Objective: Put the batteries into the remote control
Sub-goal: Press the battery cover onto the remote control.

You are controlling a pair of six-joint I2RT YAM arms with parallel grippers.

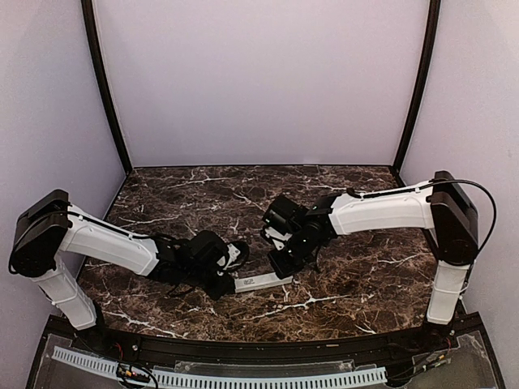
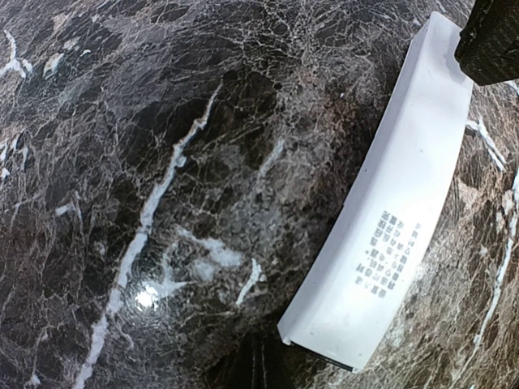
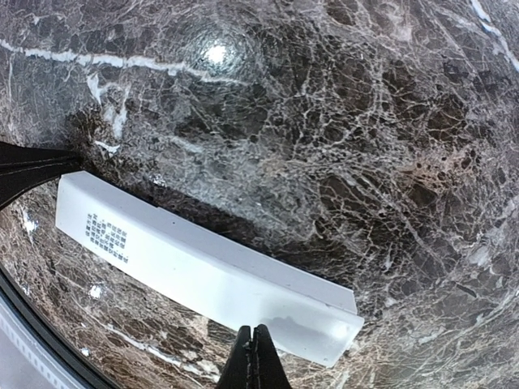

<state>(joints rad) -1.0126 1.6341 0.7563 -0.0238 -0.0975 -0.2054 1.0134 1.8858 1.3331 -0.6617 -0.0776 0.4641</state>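
The remote control (image 1: pixel 261 282) is a slim white bar lying flat on the dark marble table, with small printed text on its upper face (image 2: pixel 388 253). My left gripper (image 2: pixel 259 363) is shut and empty, its tips beside the remote's near left end (image 1: pixel 233 284). My right gripper (image 3: pixel 256 358) is also shut and empty, its tips at the long edge of the remote (image 3: pixel 203 267) near its other end (image 1: pixel 285 271). Whether either gripper touches the remote is unclear. The batteries are out of view.
The marble table (image 1: pixel 357 267) is walled by pale panels at the back and sides. A black rail and a white perforated strip (image 1: pixel 243 377) run along the near edge. The right gripper's dark finger (image 2: pixel 491 40) shows at the remote's far end in the left wrist view.
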